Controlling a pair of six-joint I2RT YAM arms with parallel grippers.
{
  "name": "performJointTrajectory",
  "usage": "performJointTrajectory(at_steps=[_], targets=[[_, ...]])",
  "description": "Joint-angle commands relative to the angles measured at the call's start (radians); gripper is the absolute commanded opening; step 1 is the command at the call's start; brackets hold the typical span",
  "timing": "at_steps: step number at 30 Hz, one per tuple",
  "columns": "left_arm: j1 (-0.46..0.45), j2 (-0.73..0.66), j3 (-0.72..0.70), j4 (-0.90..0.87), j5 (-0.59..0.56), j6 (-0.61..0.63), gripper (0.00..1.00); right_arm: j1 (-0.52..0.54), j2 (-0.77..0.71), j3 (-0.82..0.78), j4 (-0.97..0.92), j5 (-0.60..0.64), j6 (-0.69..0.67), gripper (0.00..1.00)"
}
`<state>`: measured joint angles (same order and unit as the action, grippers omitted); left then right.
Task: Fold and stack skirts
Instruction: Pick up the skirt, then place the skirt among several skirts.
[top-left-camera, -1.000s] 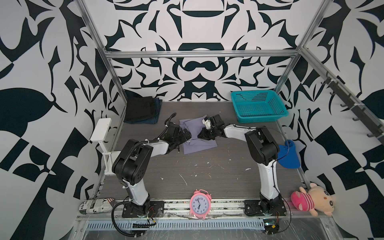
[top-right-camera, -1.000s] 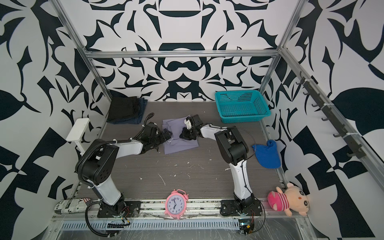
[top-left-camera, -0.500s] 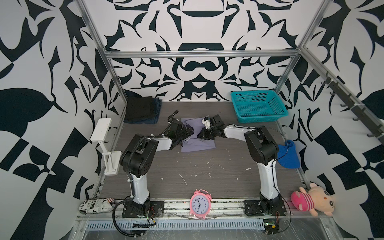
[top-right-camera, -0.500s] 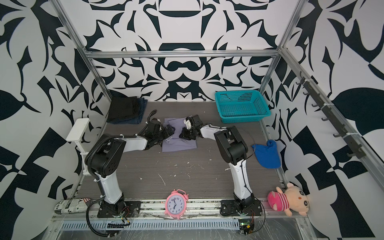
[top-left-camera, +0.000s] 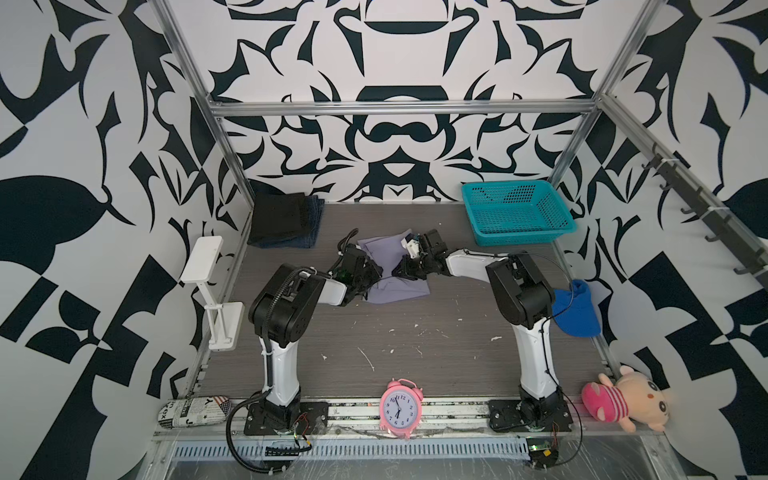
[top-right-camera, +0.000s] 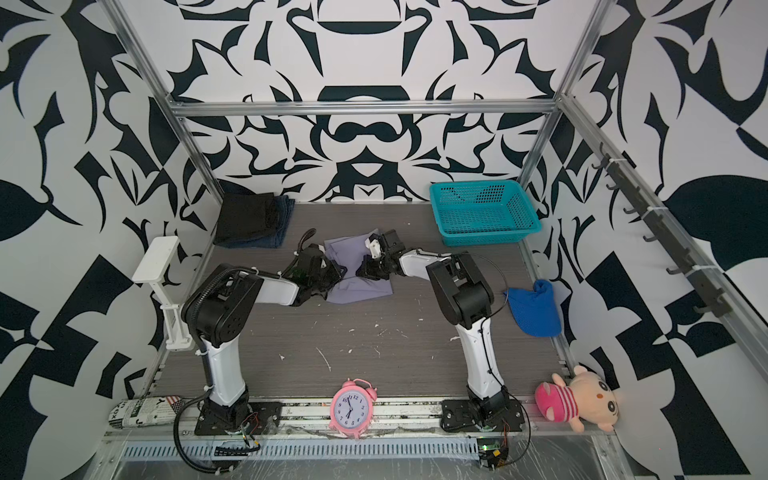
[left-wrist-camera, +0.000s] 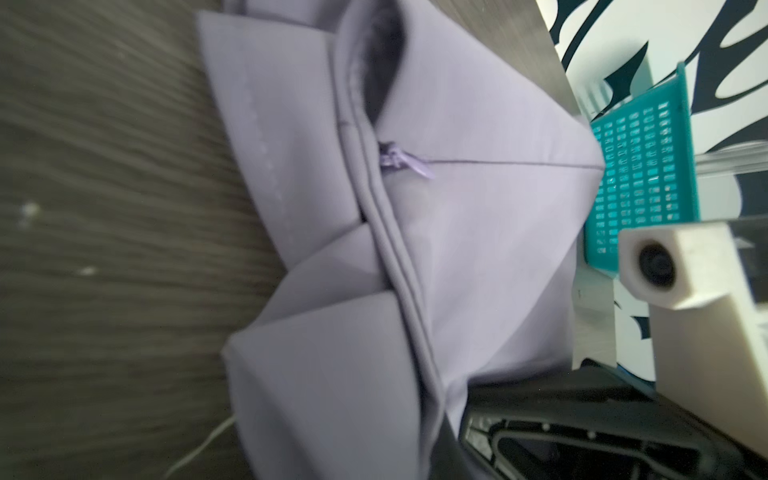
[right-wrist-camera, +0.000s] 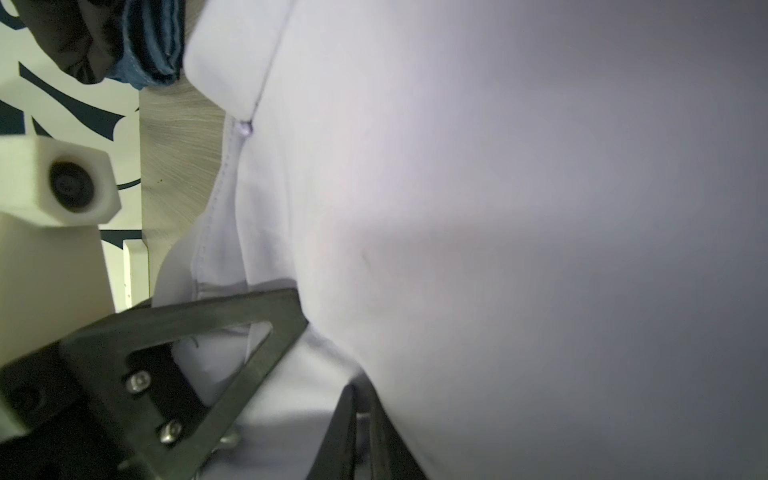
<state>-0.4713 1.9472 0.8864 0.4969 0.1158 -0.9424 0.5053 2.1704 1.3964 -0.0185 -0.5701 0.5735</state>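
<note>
Checking grips before any lift. On the table (top-left-camera: 415, 353) the right end effector (top-left-camera: 402, 272) is clamped on the lavender skirt (top-left-camera: 401, 291): the right wrist view shows cloth bunched between its fingers (right-wrist-camera: 187, 326). Just beside it, the left end effector (top-left-camera: 374, 277) is at the skirt's opposite edge. Its jaws are nearly together; the left wrist view shows only loose overlapping folds and a zipper pull (left-wrist-camera: 405, 164). Judged risks: if the left one has one layer or none, a lift hangs the skirt from the right alone and the folds fall open. Both stand so near that an inward pull could knock them together. The black skirt (top-left-camera: 278, 214) on the denim skirt (top-left-camera: 313, 226) lies well beyond the left end effector; a sagging carry could drag that stack askew.
</note>
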Motion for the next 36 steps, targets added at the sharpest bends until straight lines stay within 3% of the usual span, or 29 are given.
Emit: performJointTrajectory(at_steps=[1,6,10,13,18,25,32,36], targets=[[0.010,-0.032,-0.047,-0.180,0.017,0.016,0.00,0.011,0.012,-0.008,-0.090,0.036,-0.001,0.20],[0.069,-0.111,0.005,-0.193,0.101,0.089,0.00,0.011,-0.163,-0.016,-0.137,0.037,-0.032,0.46],[0.116,-0.153,0.207,-0.456,0.135,0.313,0.00,-0.009,-0.340,-0.036,-0.170,0.060,-0.058,0.55],[0.164,-0.159,0.381,-0.678,0.114,0.523,0.00,-0.045,-0.438,-0.071,-0.161,0.054,-0.052,0.56],[0.309,-0.122,0.636,-0.882,0.188,0.758,0.00,-0.088,-0.532,-0.143,-0.151,0.063,-0.053,0.56],[0.451,0.111,1.159,-1.226,0.312,1.100,0.00,-0.099,-0.525,-0.209,-0.121,0.055,-0.039,0.56],[0.572,0.405,1.733,-1.546,0.421,1.270,0.00,-0.099,-0.478,-0.231,-0.075,0.042,0.006,0.56],[0.650,0.435,1.777,-1.491,0.443,1.253,0.00,-0.097,-0.463,-0.220,-0.102,0.052,0.006,0.55]])
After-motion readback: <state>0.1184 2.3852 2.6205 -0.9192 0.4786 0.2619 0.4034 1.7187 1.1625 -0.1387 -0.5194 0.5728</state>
